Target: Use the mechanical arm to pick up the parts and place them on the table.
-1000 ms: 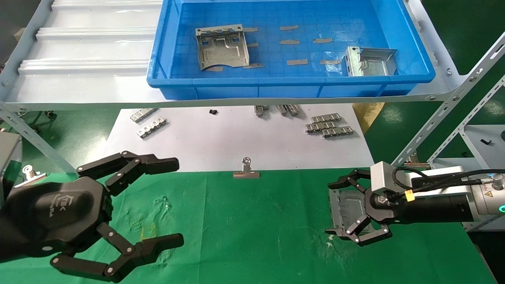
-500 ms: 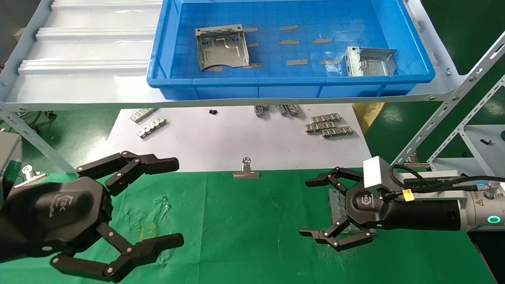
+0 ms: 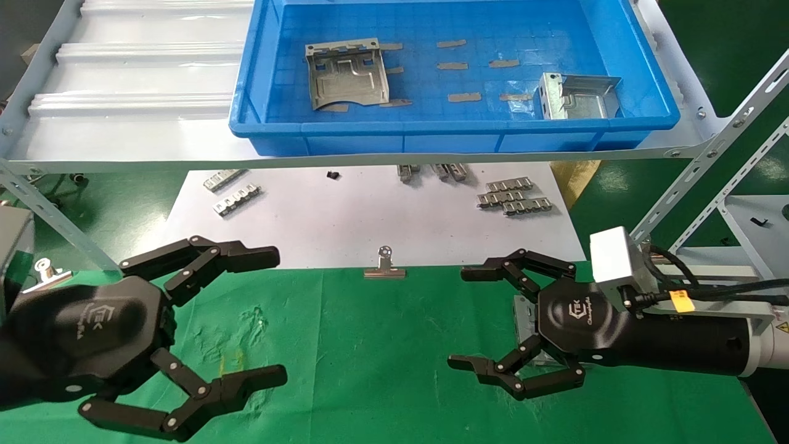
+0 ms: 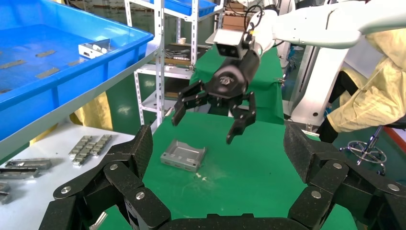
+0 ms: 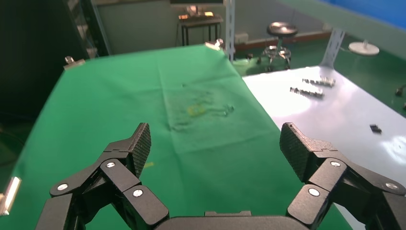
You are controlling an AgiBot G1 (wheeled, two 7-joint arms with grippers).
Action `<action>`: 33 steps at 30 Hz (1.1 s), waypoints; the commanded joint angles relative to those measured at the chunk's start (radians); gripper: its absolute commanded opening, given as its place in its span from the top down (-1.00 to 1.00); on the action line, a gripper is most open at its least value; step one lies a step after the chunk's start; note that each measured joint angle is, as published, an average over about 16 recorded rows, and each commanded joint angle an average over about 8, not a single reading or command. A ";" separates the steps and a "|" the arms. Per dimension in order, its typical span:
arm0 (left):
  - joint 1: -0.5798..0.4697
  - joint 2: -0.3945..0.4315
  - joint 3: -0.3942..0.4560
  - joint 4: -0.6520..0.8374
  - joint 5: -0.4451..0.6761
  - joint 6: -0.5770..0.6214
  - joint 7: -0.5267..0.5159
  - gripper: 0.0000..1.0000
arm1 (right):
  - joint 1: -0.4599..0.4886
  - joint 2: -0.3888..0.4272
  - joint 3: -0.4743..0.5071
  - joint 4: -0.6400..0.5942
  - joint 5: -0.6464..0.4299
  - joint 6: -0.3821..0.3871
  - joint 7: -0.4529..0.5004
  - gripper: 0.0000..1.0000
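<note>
On the left, the left gripper [image 3: 246, 317] hangs high over the green table [image 3: 370, 345]. Its fingers are spread wide and it holds nothing.

Up on the shelf [image 3: 135, 80] sits a blue bin [image 3: 456, 132]. Two parts lie inside it: one part near the left end [image 3: 348, 74] and one part in the right corner [image 3: 576, 95]. There are also some flat grey strips stuck on the bin floor.

Under the shelf is a white paper sheet [image 3: 370, 228] with little toothed strips [image 3: 511, 196] on it. A clip [image 3: 384, 266] sits at its front edge.

On the right, the right gripper [image 3: 474, 320] hovers above the table with its fingers wide apart and nothing in them. A third part [image 4: 184, 155] lies flat on the green cloth just below it, not touching the fingers.

So I think one part is done and two are left to fetch from the bin. Count: three parts, two grippers, one bin
</note>
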 commanded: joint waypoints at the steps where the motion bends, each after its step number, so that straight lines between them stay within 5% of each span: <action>1: 0.000 0.000 0.000 0.000 0.000 0.000 0.000 -1.00 | -0.023 0.011 0.032 0.042 0.007 0.004 0.027 -1.00; 24: 0.000 0.000 0.000 0.000 0.000 0.000 0.000 -1.00 | -0.278 0.131 0.388 0.502 0.090 0.042 0.321 -1.00; 33: 0.000 0.000 0.000 0.000 0.000 0.000 0.000 -1.00 | -0.298 0.141 0.415 0.535 0.099 0.046 0.335 -1.00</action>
